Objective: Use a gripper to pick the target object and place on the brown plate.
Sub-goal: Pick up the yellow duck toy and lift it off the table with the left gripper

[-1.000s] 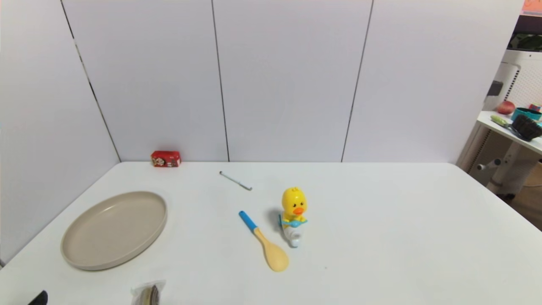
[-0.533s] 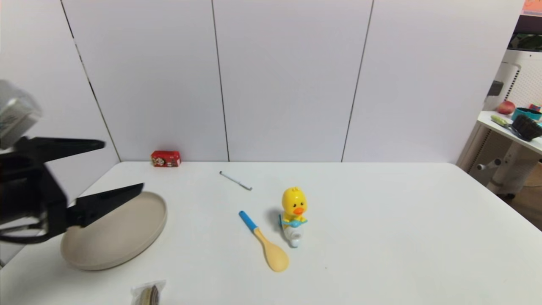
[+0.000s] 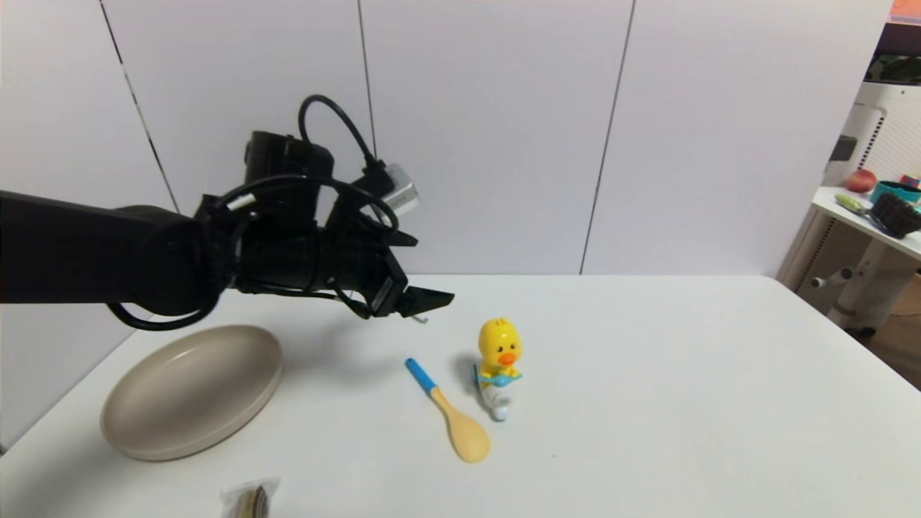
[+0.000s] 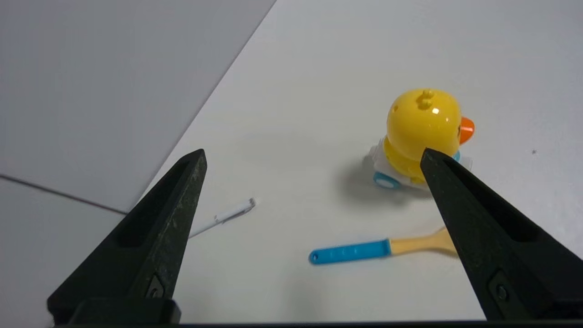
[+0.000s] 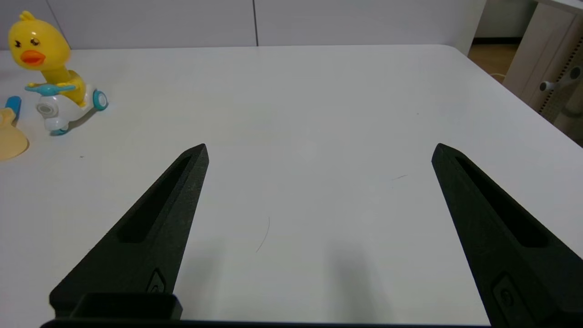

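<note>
The yellow duck toy (image 3: 499,352) stands upright on the white table right of centre; it also shows in the left wrist view (image 4: 421,123) and the right wrist view (image 5: 41,45). The tan plate (image 3: 191,388) lies empty at the left. My left gripper (image 3: 432,270) is open and empty, in the air to the left of the duck and a little farther back; in its own view (image 4: 313,152) the duck sits just beyond one fingertip. My right gripper (image 5: 319,148) is open and empty, low over bare table to the duck's right, out of the head view.
A yellow spoon with a blue handle (image 3: 450,414) lies just left of the duck. A white pen (image 4: 227,213) lies behind it, under the left gripper. A wrapped packet (image 3: 248,500) sits at the front edge. A side table (image 3: 878,216) stands far right.
My left arm has swung in from the left, over the plate, to just left of the duck, with its jaws open. The duck, spoon and plate have not moved.
</note>
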You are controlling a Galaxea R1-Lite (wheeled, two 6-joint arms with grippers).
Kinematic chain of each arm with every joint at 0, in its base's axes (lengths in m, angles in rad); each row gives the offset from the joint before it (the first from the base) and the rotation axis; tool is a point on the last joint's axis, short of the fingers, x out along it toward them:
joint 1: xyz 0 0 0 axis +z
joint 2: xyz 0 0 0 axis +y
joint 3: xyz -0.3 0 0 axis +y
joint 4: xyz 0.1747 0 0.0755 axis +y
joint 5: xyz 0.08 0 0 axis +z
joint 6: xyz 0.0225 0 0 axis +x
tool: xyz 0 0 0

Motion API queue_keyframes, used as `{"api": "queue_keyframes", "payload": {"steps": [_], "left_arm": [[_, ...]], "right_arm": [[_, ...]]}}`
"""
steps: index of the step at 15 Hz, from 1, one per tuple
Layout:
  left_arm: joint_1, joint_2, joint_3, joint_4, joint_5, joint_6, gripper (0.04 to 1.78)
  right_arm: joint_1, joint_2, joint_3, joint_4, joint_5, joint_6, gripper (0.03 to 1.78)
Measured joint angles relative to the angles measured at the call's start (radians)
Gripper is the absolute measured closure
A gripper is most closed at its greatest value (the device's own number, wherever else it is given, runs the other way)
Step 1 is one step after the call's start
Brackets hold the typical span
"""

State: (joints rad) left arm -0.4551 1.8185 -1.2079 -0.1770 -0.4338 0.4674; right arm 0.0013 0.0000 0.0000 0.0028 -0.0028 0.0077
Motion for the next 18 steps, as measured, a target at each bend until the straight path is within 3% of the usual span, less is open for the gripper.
{"api": "queue_keyframes", "payload": {"steps": [4, 8, 12, 18], "left_arm": [[-0.013, 0.060, 0.220, -0.267, -0.013, -0.138, 0.13], [0.001, 0.057, 0.401, -0.519, -0.171, -0.263, 0.13], [0.018, 0.083, 0.426, -0.573, -0.353, -0.262, 0.13], [-0.023, 0.151, 0.393, -0.625, -0.356, -0.261, 0.13]], "right_arm": [[0.000, 0.000, 0.000, 0.000, 0.000, 0.000, 0.12], [0.000, 0.000, 0.000, 0.000, 0.000, 0.000, 0.12], [0.000, 0.000, 0.000, 0.000, 0.000, 0.000, 0.12], [0.000, 0.000, 0.000, 0.000, 0.000, 0.000, 0.12]]}}
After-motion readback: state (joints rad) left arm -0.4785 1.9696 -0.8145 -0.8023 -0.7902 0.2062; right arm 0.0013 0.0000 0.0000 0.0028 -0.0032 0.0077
